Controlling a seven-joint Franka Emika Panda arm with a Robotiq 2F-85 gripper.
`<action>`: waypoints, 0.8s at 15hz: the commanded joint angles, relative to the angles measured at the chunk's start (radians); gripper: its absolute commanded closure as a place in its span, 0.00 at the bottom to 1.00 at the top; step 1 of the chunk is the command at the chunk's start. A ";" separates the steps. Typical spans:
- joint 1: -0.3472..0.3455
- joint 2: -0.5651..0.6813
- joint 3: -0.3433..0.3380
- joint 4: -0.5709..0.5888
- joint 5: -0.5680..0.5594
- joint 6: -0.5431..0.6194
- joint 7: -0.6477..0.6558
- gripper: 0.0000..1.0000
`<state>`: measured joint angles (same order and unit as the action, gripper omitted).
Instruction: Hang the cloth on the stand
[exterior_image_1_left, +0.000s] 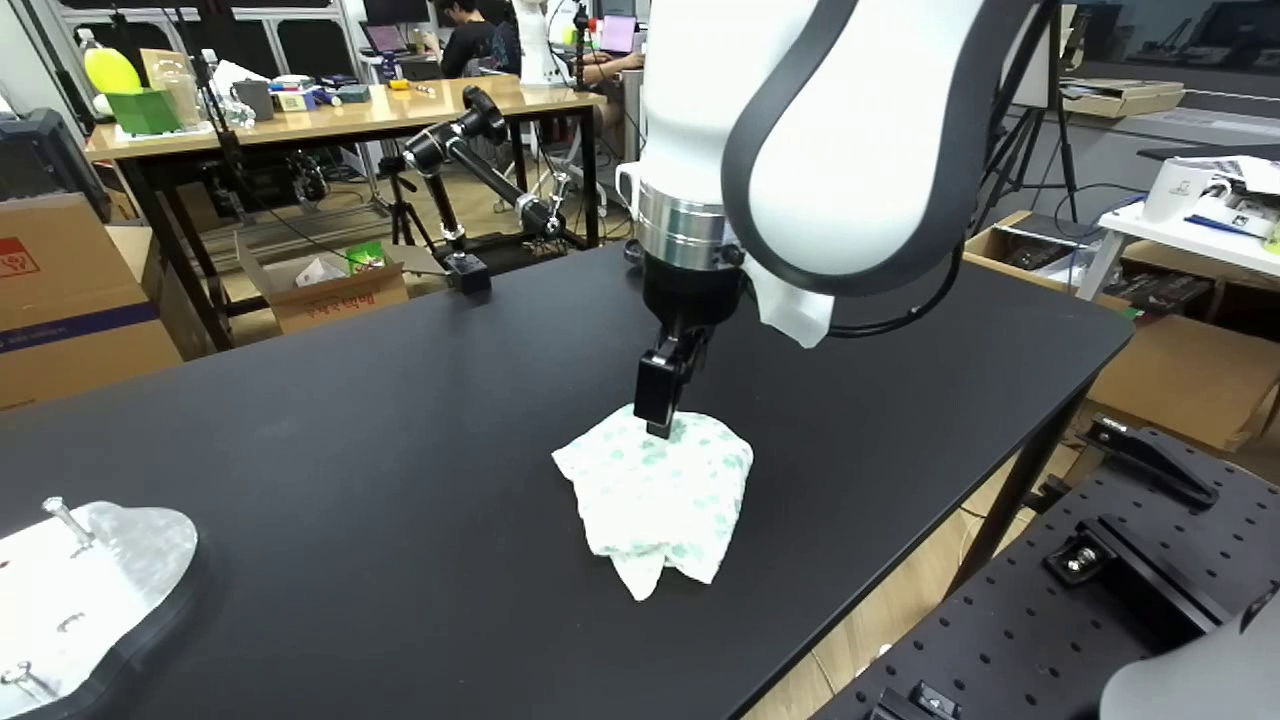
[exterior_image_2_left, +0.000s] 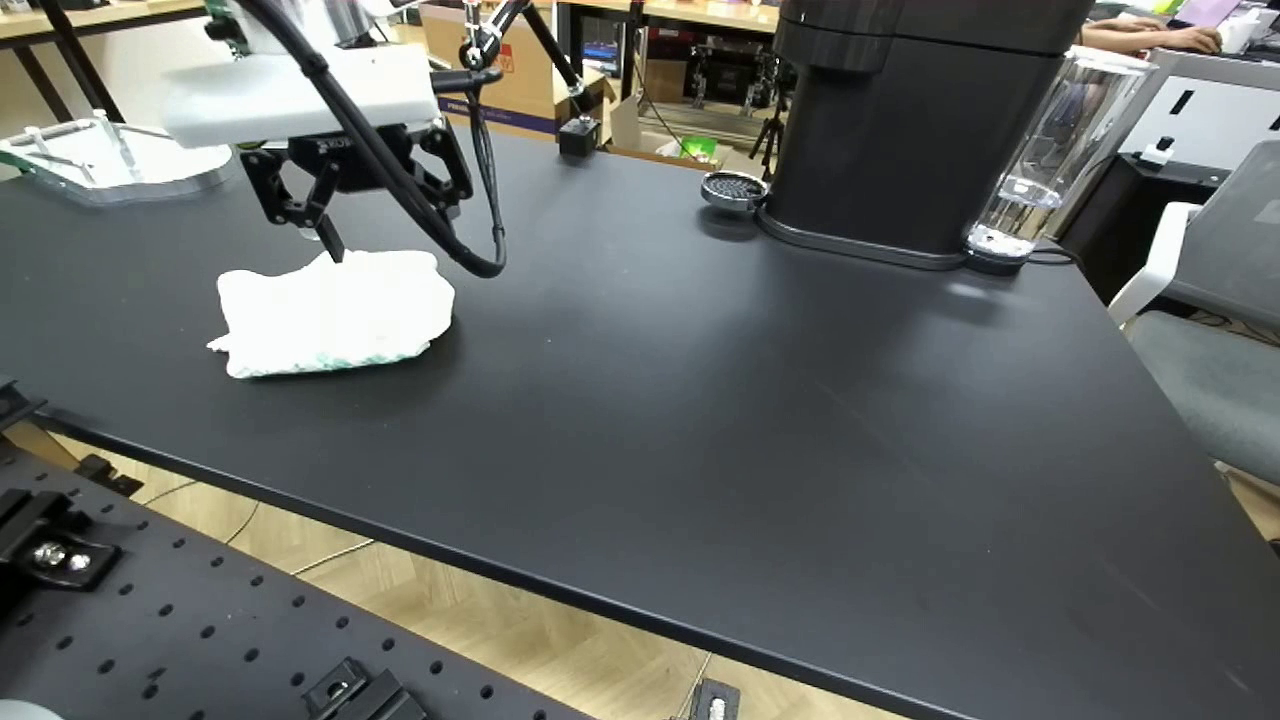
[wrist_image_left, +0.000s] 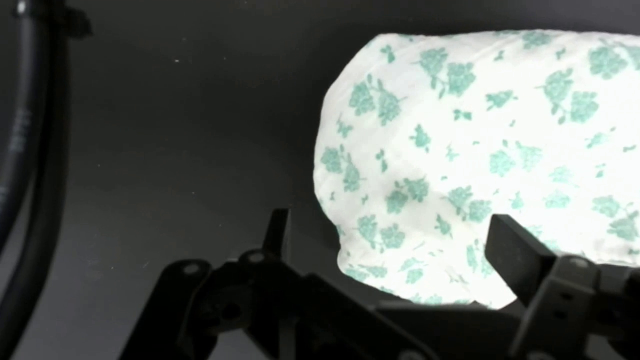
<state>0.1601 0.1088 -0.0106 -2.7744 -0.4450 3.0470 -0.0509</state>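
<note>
A white cloth with green flower prints (exterior_image_1_left: 660, 500) lies loosely folded on the black table. It also shows in an exterior view (exterior_image_2_left: 335, 310) and in the wrist view (wrist_image_left: 450, 150). My gripper (wrist_image_left: 390, 220) is open and empty over the far edge of the cloth. One finger is over the cloth, the other over bare table beside its edge. In both exterior views the gripper (exterior_image_1_left: 659, 415) (exterior_image_2_left: 390, 235) is just above the cloth; contact cannot be told. A pale, rounded board with metal pegs, perhaps the stand (exterior_image_1_left: 140, 560), is at the table's side, and it also shows in an exterior view (exterior_image_2_left: 140, 165).
A tall black appliance (exterior_image_2_left: 900, 140) with a clear cylinder (exterior_image_2_left: 1050, 150) stands on the table. A round metal piece (exterior_image_2_left: 735, 190) is by its base. A black jointed mount (exterior_image_1_left: 466, 270) is at the table edge. A perforated black platform (exterior_image_1_left: 1100, 600) lies on the near side of the table.
</note>
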 joint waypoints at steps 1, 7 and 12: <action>0.063 0.022 -0.103 0.010 -0.158 0.044 0.162 0.00; 0.180 0.136 -0.192 0.042 -0.195 0.060 0.394 0.00; 0.226 0.242 -0.173 0.051 -0.103 0.129 0.471 0.32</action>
<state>0.3593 0.2919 -0.1822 -2.7468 -0.5851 3.1357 0.3526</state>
